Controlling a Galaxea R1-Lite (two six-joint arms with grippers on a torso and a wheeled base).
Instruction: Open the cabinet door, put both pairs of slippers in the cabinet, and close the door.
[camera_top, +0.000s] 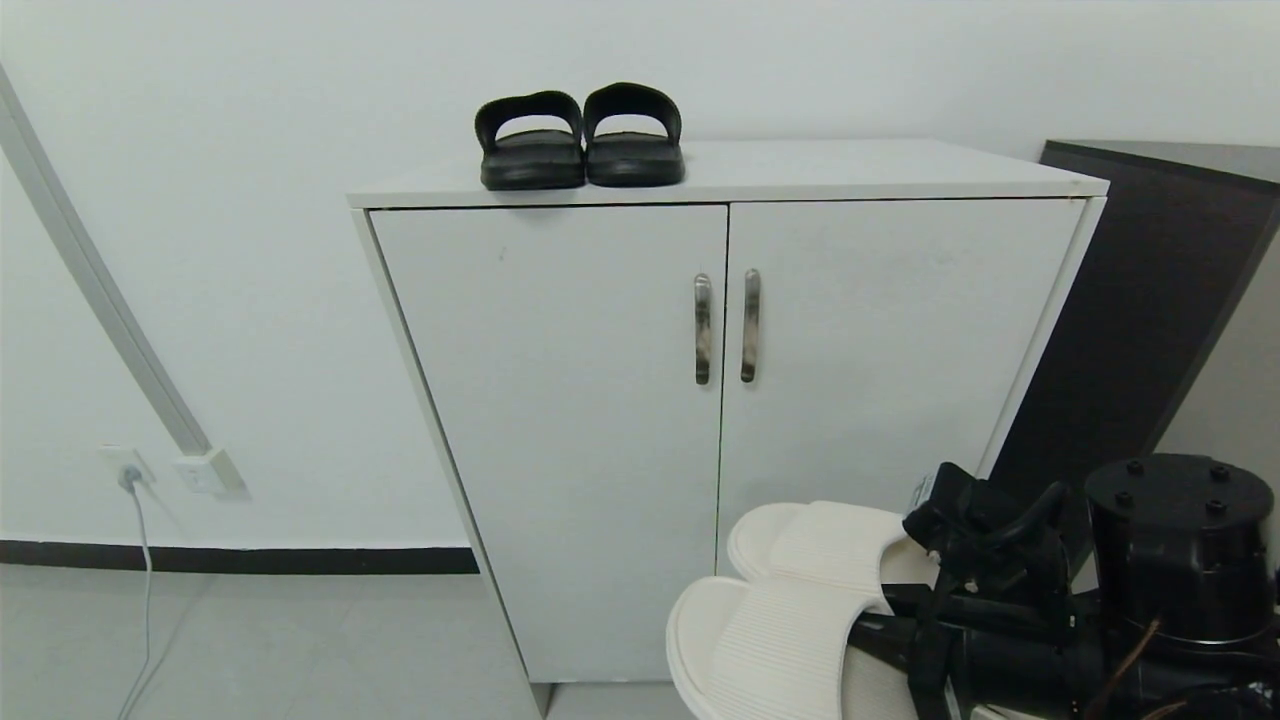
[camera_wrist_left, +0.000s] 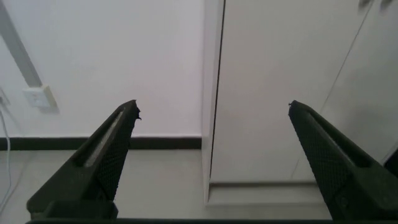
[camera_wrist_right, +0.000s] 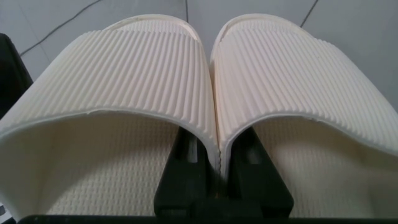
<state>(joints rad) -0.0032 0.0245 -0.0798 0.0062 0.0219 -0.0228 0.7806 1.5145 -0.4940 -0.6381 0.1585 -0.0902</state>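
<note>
1. Cabinet (camera_top: 560, 450): doors shut; black slippers (camera_top: 580, 140) on top.
2. White slippers (camera_top: 800, 590): low before the cabinet, in right gripper (camera_wrist_right: 214, 168), jaws apparently clamped on their adjoining straps.
3. Left gripper (camera_wrist_left: 214, 109): jaws wide apart.

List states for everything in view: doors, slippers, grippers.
Left door: shut.
Right door: shut.
Black slippers: side by side on cabinet top, upright.
White slippers: held as a pair, inner strap walls pinched together.
Right gripper: shut on white slippers, one finger inside each.
Left gripper: open, empty.
Plug: in wall socket.
</note>
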